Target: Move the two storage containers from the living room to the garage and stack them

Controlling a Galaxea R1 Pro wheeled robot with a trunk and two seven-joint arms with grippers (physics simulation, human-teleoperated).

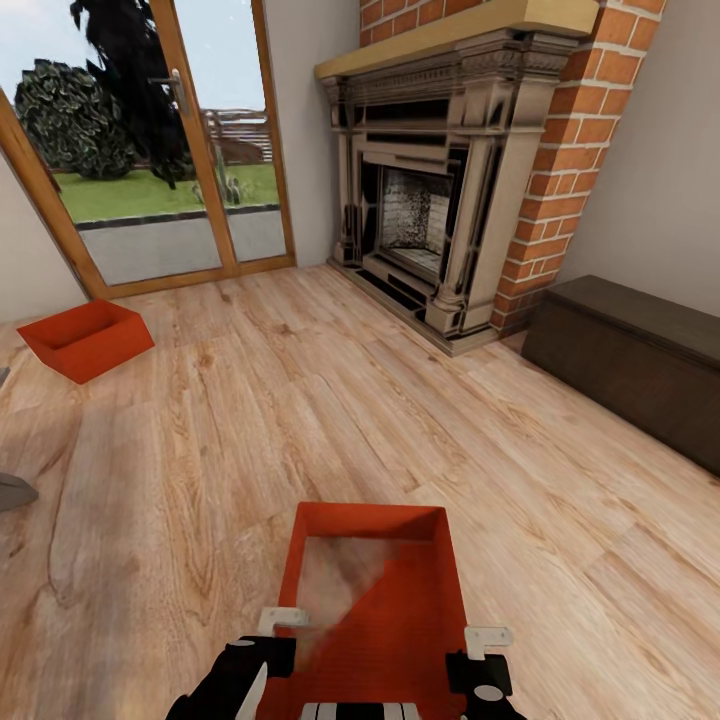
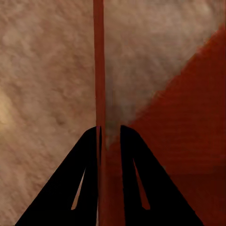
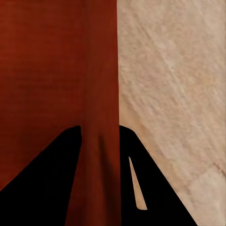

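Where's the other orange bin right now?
Head view: the second storage container sits on the wood-plank floor at far left, near the glass doors.

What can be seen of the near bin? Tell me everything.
The near bin is an orange-red, lidless rectangular box with plain straight walls, plastic-looking, and nothing in it. It sits upright and level just ahead of the robot, above the wood-plank floor. Each side wall runs between a gripper's fingers: the left gripper straddles the left wall, the right gripper the right wall. Whether its base touches the floor cannot be told.
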